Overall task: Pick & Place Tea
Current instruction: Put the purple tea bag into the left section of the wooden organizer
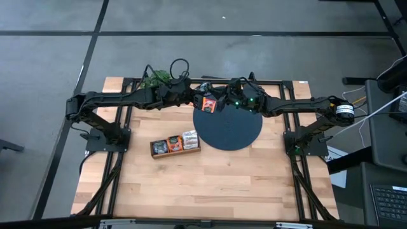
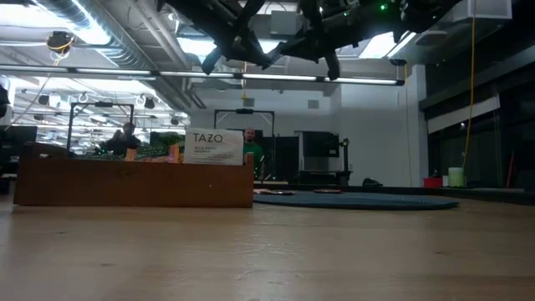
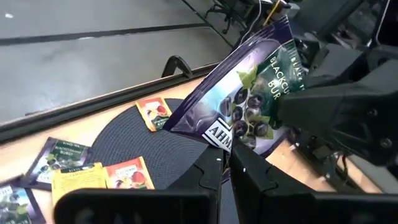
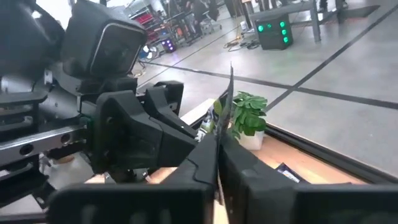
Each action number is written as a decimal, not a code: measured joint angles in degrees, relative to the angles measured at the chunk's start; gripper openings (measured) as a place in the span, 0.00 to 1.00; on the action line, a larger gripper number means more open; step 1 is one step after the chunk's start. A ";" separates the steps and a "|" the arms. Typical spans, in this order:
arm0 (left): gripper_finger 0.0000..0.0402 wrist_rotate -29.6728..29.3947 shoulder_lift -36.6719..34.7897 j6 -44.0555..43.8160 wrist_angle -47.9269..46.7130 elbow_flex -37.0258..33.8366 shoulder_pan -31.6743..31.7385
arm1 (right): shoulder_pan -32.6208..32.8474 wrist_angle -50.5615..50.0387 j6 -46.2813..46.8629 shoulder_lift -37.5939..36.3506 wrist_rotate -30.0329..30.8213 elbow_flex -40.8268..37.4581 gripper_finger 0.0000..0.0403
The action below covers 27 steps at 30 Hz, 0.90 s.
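Both jaws pinch one purple blackcurrant tea sachet (image 3: 249,93) above the dark round mat (image 1: 227,129): left gripper (image 3: 227,158) and right gripper (image 4: 219,149).

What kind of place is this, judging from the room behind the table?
Probably a robotics lab or workshop: exposed ceiling pipes, a bare grey floor marked with dark lines, and a keyboard beside the wooden table.
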 joint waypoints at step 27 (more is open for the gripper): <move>0.37 21.98 -11.63 18.83 -17.46 -0.04 4.99 | 0.17 -3.72 -1.15 0.00 -22.39 0.00 0.00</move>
